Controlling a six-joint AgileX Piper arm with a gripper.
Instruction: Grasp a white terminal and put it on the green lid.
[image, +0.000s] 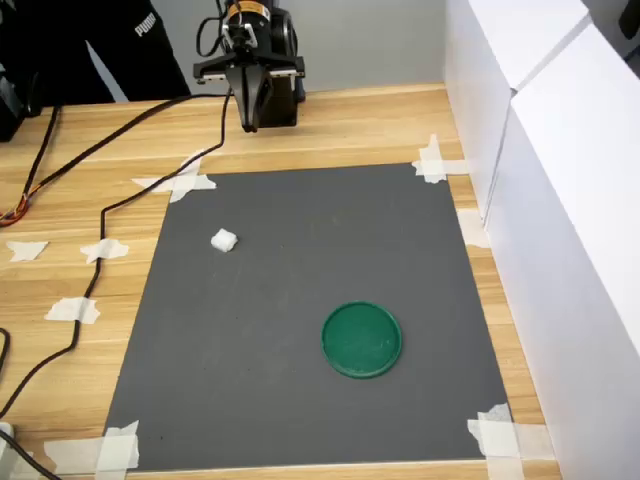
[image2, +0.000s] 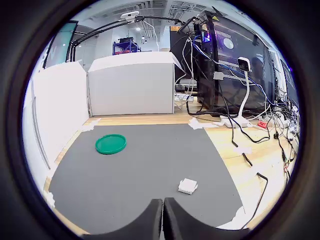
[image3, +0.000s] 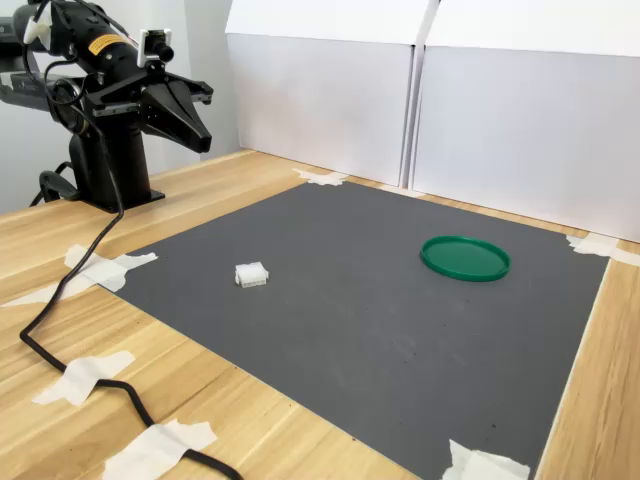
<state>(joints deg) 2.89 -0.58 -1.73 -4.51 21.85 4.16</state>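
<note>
The gripper hangs high in the air near the arm's base, over the bare wood just off the far edge of the gray mat. Its two fingers are pressed together into one dark point, and nothing is between them. You can see this best in the wrist view, where the two tips meet with only a thin line between them. The white terminal sits alone on the mat, ahead of the gripper and below it, a little off to one side of where the tips point. It looks like a tiny white block, and it does not touch anything else. The green lid lies flat on the mat much farther away from the gripper, well past the terminal and off to the other side. It is empty, so the job has not begun. I think the mat is taped down with white tape so it will not slide when the arm works. The white boards stand behind the lid, maybe to keep the view plain. To pick up the block, the fingers would need to spread first and then come down around it.
</note>
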